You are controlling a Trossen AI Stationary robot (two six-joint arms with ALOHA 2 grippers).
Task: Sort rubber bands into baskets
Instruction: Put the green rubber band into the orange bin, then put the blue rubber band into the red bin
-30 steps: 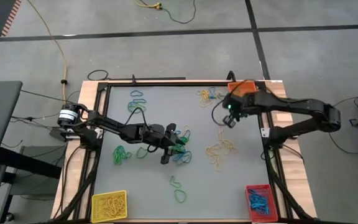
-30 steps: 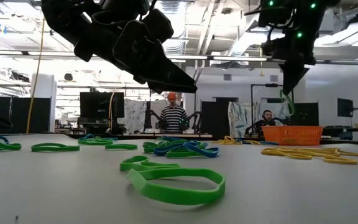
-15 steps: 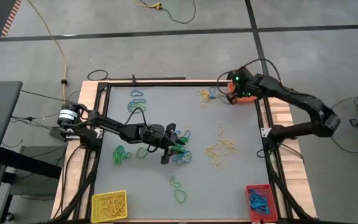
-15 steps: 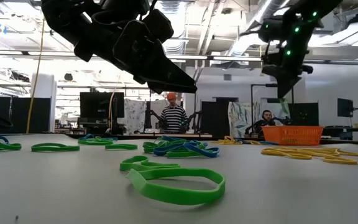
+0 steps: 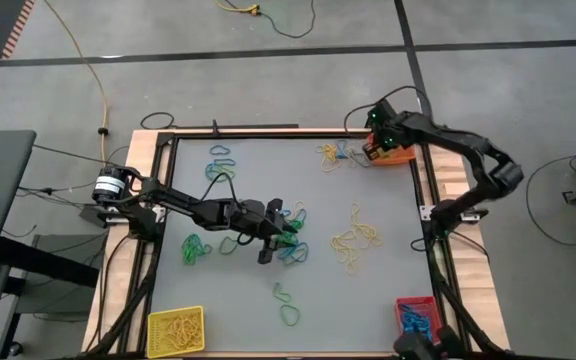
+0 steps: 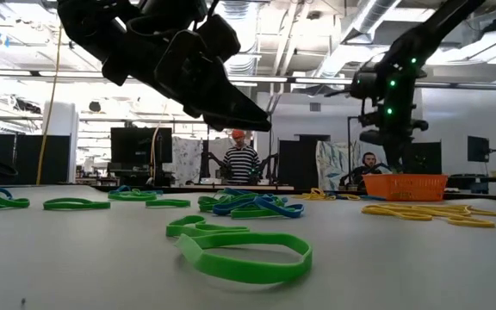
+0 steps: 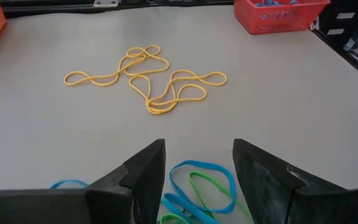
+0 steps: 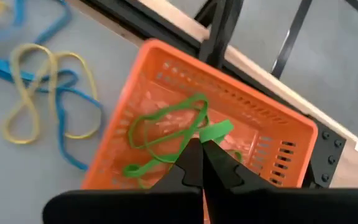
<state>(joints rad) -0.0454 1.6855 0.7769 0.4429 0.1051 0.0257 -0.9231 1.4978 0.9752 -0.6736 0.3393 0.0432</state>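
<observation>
The right end effector (image 8: 201, 155) hangs directly above the orange basket (image 8: 166, 99), nearly closed on 1 green rubber band (image 8: 166, 134) dangling straight down into it.

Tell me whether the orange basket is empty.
Not empty: green rubber bands lie inside the orange basket, below the shut right gripper.

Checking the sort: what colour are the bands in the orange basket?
Green, clearest in the right wrist view.
</observation>
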